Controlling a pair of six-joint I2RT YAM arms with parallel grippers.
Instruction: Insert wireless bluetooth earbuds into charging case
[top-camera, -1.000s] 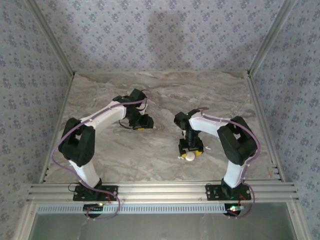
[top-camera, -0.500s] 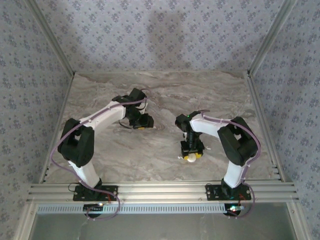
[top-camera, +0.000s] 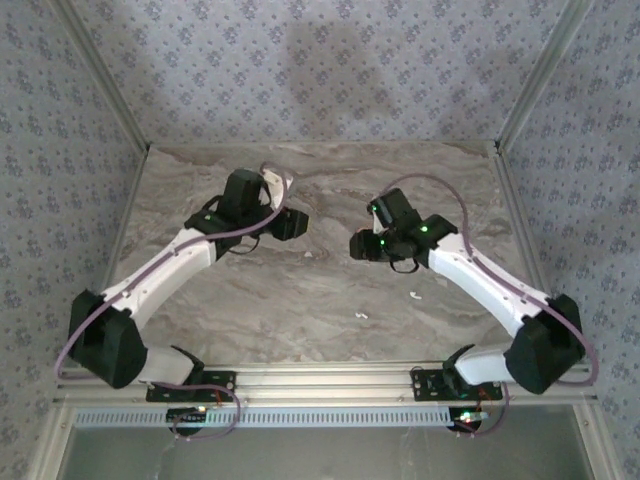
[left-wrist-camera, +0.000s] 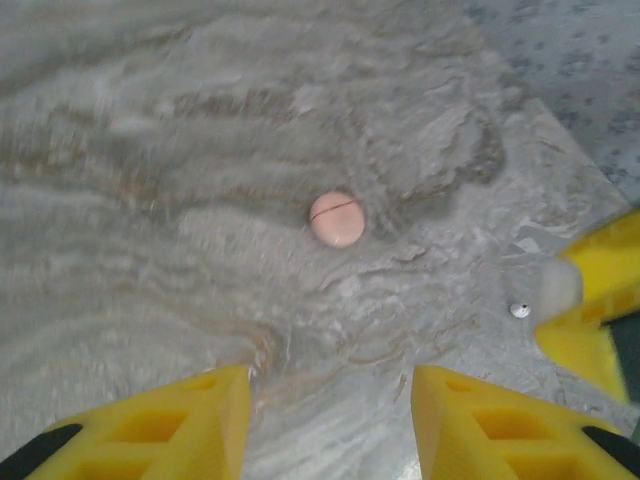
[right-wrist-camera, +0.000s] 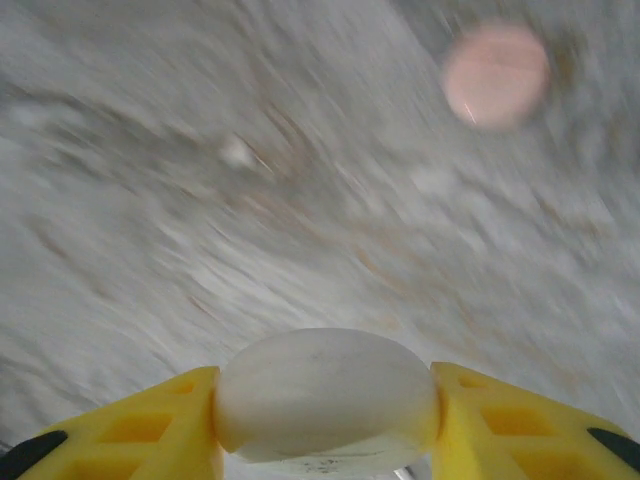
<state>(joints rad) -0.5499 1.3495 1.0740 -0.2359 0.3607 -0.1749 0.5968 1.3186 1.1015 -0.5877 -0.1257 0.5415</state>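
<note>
The white, rounded, pebble-shaped plastic charging case has left the table: 1 second ago it sat low at the near right under the right gripper. Now that gripper holds it aloft near mid-table, yellow fingers clamped on its 2 ends. In the right wrist view its long axis runs from 9 to 3 o'clock between the pads, with a broad curved face turned toward the camera. I cannot tell whether the lid is open. In the left wrist view it is a pale blur at 3 o'clock. 2 tiny white curved plastic earbuds lie on the marble-patterned table, one at about 5 o'clock from the right gripper and the other at about 6 o'clock, both well apart from the case. They are too small to tell which way their stems point. A pink round disc with a thin seam line lies flat on the marble at 12 o'clock ahead of the left gripper, whose fingers are spread with nothing between them. Both arms have stretched out from their folded poses, so the 2 grippers now face each other across the centre. My reading is that the case is being presented for a 2-handed step such as opening it. No earbud is seated yet, so the task is at an early stage.
</note>
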